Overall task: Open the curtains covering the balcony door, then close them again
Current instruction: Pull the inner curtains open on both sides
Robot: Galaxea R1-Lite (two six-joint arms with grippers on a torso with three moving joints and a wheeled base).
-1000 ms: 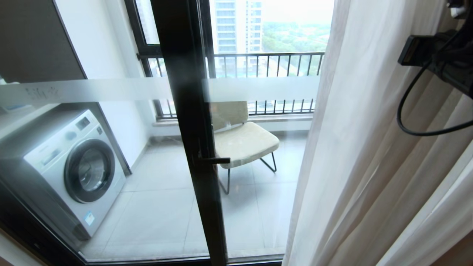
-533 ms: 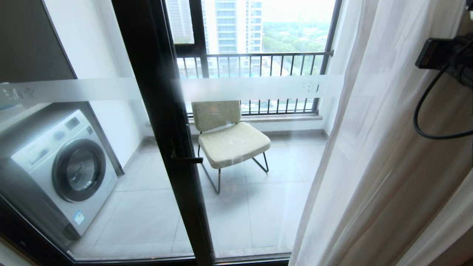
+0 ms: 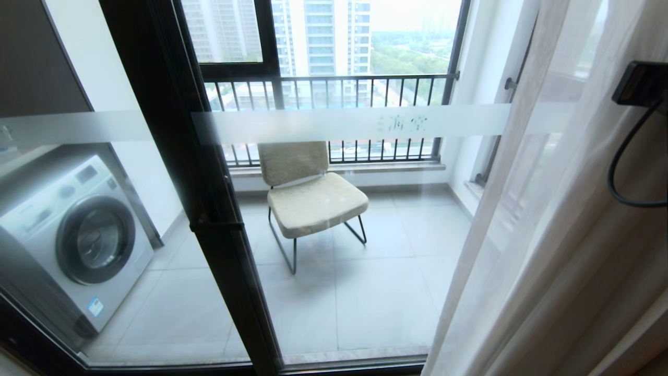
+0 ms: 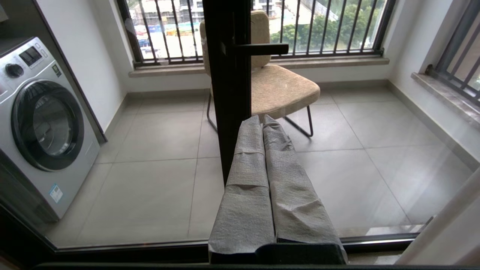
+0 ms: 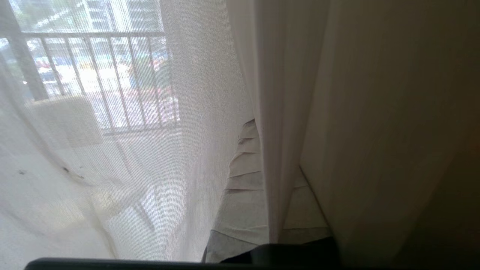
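Cream drapes and a sheer white layer, the curtains (image 3: 548, 250), are bunched at the right of my head view, leaving most of the balcony door (image 3: 334, 292) uncovered. Its black frame post (image 3: 209, 209) with the lever handle (image 3: 216, 226) stands left of centre, and the frosted band (image 3: 355, 123) crosses the pane.

Through the glass I see a washing machine (image 3: 73, 245) on the left, a beige chair (image 3: 310, 198) on the tiled floor, and the barred railing (image 3: 334, 117) with tower blocks behind.

My right gripper (image 5: 258, 150) is pushed into the curtains, its cloth-wrapped fingers pressed together with a fold of the opaque fabric lying across them; whether any fabric is pinched I cannot tell. The sheer layer hangs just beside it. A black part of that arm (image 3: 639, 83) with a looped cable shows at the right edge of my head view.

My left gripper (image 4: 262, 123) is closed and empty, pointing at the door post below the handle.

Compared with a second ago, the whole scene has slid leftward, more glass shows, and the curtain edge sits further right.
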